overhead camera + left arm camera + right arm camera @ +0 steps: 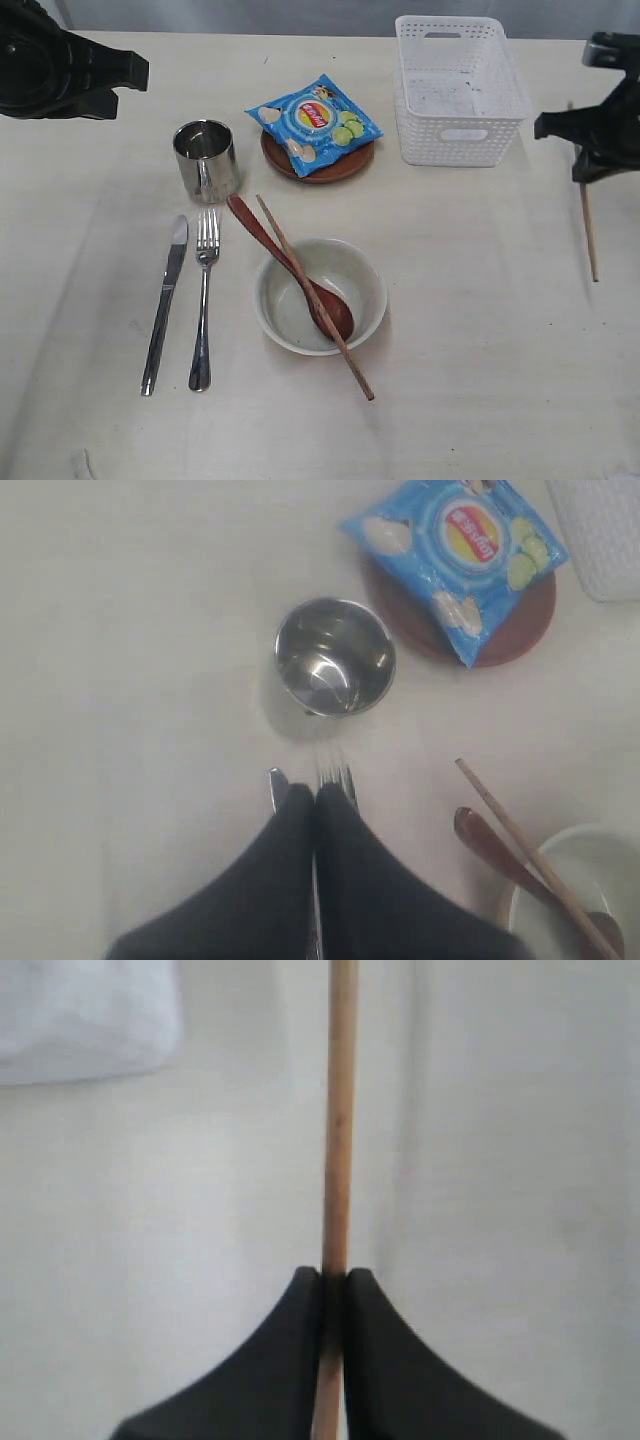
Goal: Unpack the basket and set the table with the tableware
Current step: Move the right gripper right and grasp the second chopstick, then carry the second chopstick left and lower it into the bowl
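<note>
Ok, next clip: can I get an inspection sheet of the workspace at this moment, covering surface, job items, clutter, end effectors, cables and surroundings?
Surface: pale wood-grain table, faint scuffs.
Job's things: basket at the far edge, looks empty. The cup, knife and fork are laid out. The bowl holds the spoon, with one chopstick lying across it. The plate is under the chip bag. The second chopstick is off the table, in a grip.
Clutter: chip bag on the plate.
End effectors: left end effector shut, holding nothing; right end effector shut on the second chopstick.
Cables: nothing seen.
Surroundings: plain grey backdrop behind the table.
</note>
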{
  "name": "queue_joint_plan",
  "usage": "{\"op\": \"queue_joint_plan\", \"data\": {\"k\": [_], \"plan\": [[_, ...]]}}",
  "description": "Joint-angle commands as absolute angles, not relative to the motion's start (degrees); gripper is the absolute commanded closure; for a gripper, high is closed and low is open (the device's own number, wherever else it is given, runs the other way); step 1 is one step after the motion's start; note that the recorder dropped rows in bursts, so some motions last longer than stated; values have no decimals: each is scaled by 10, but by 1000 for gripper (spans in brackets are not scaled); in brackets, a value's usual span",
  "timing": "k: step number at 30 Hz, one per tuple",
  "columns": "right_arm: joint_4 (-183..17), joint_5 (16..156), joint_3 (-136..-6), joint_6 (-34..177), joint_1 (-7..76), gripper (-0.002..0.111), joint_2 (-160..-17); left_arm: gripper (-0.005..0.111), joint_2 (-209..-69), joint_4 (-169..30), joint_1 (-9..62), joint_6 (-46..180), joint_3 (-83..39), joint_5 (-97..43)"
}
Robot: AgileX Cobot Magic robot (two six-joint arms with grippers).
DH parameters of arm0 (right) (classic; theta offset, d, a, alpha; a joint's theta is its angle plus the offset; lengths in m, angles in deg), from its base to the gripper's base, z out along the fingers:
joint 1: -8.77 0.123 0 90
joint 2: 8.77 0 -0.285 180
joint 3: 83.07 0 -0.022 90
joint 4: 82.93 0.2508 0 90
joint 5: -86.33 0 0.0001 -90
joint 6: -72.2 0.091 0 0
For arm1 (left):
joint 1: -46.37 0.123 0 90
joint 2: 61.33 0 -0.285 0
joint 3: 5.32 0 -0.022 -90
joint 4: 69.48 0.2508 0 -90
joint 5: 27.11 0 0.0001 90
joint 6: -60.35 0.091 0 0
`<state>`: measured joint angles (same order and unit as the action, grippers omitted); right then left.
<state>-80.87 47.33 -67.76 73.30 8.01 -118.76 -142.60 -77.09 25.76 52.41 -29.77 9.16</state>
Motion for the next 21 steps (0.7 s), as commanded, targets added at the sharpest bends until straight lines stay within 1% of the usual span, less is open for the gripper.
{"op": "queue_joint_plan", "data": {"k": [1, 4, 10, 15, 21], "plan": [[-798, 472, -678, 727, 166, 109, -1118, 107, -1425, -772, 255, 526, -302, 90], [-798, 456, -683, 722, 243, 109, -1086, 107, -1425, -772, 255, 526, -302, 90], [-798, 372, -739, 693, 365, 109, -1086, 107, -1425, -772, 255, 526, -302, 90], [-787, 307, -796, 693, 435, 109, -1116, 107, -1425, -772, 255, 526, -302, 90], [-757, 296, -806, 697, 491, 109, -1163, 107, -1425, -772, 255, 526, -302, 90]]}}
